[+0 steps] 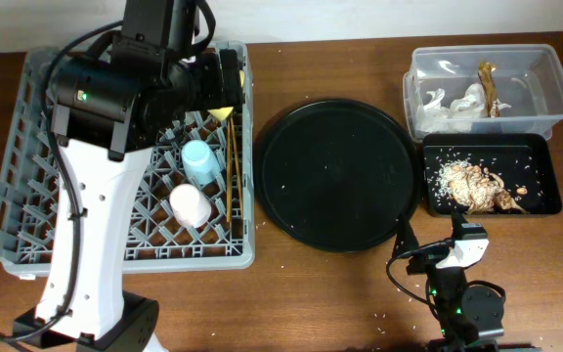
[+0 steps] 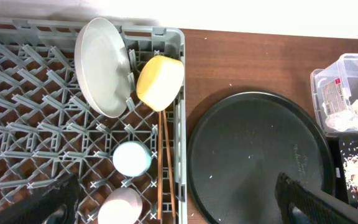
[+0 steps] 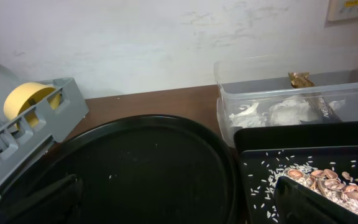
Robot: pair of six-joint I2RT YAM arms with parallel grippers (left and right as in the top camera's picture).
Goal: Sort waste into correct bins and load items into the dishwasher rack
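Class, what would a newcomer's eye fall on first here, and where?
The big grey rack on the left, with a plate and yellow bowl inside, dominates. A large round black tray lies mid-table. At right, a clear tub holds napkins and a shallow black tray holds food scraps.

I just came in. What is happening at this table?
Two robot arms are sorting a meal's leftovers, and it looks nearly done. The plate, yellow bowl, blue cup, pink cup and chopsticks are in the grey rack. Napkins lie in the clear tub, food scraps in the black tray. The left hand, above the rack, and the right hand are open and empty.
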